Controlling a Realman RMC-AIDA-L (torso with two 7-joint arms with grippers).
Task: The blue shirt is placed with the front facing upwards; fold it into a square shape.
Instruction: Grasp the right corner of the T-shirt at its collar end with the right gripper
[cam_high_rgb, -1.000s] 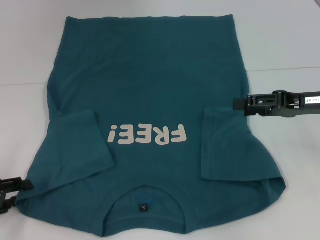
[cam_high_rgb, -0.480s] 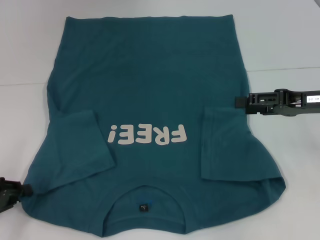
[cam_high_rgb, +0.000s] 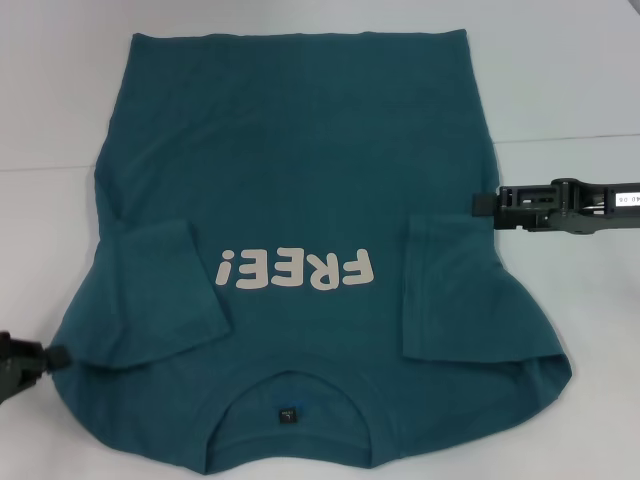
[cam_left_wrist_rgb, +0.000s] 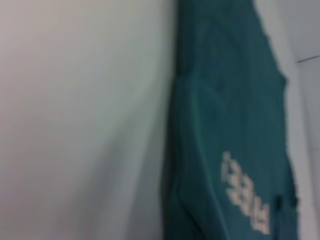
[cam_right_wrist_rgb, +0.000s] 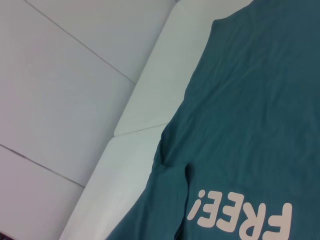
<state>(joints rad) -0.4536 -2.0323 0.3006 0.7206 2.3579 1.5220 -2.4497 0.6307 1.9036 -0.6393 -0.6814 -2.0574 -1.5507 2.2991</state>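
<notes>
The blue shirt (cam_high_rgb: 300, 150) lies flat on the white table, front up, with its round neck (cam_high_rgb: 287, 395) toward me. The pale "FREE!" lettering (cam_high_rgb: 297, 270) reads upside down. Both short sleeves are folded inward onto the chest, one sleeve (cam_high_rgb: 150, 295) on the left, the other sleeve (cam_high_rgb: 450, 290) on the right. My left gripper (cam_high_rgb: 55, 357) is at the shirt's near left shoulder edge. At the right side edge, level with the sleeve top, sits my right gripper (cam_high_rgb: 483, 204). The wrist views show the shirt (cam_left_wrist_rgb: 225, 100) (cam_right_wrist_rgb: 250, 125) and table only.
The white table (cam_high_rgb: 560, 80) extends beyond the shirt on the left, right and far sides. A seam line (cam_high_rgb: 570, 140) crosses the surface on the right. The shirt's hem reaches close to the far edge of the view.
My left gripper has shifted a little away from me along the shirt's left shoulder edge. The right arm has stayed where it was. The shirt's near left edge has moved inward, to the right.
</notes>
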